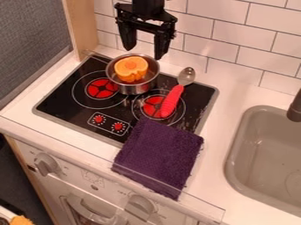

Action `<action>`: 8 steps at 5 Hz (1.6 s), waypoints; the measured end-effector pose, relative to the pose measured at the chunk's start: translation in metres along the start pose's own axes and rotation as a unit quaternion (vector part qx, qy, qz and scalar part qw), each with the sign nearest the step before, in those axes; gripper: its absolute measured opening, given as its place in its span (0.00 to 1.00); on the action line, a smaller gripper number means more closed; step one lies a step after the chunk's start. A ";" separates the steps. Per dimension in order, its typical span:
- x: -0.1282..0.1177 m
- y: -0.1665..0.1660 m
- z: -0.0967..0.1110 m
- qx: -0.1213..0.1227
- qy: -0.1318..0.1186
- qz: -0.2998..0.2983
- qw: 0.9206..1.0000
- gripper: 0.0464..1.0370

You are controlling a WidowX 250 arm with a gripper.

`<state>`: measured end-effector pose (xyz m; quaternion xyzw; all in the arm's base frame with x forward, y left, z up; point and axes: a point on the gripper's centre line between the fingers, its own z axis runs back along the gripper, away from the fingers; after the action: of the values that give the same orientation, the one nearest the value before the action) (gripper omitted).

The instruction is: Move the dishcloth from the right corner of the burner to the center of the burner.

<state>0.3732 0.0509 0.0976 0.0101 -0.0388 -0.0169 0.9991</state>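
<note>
On the stovetop, dishcloth well apart from fingers.

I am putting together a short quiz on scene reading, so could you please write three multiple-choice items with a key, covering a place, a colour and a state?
1. Where does the dishcloth lie?
A) In the sink
B) Across the near edge of the stovetop
C) Inside the pot

2. What colour is the handle of the spoon?
A) Green
B) White
C) Red

3. What state is the pincer in?
A) Open
B) Shut on nothing
C) Shut on the spoon

Key:
1: B, as the cloth lies partly on the black stovetop and partly on the white counter.
2: C, as the handle is plainly red, below a silvery bowl.
3: A, as its two fingers hang well apart with nothing between them.
</note>
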 end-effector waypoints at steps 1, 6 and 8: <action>-0.004 -0.001 -0.014 -0.004 0.017 0.003 1.000 0.96; -0.100 -0.100 -0.070 0.048 -0.010 -0.033 0.998 0.96; -0.089 -0.086 -0.078 0.041 -0.026 -0.007 0.999 0.96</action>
<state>0.2881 -0.0307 0.0113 0.0509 -0.0655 -0.0227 0.9963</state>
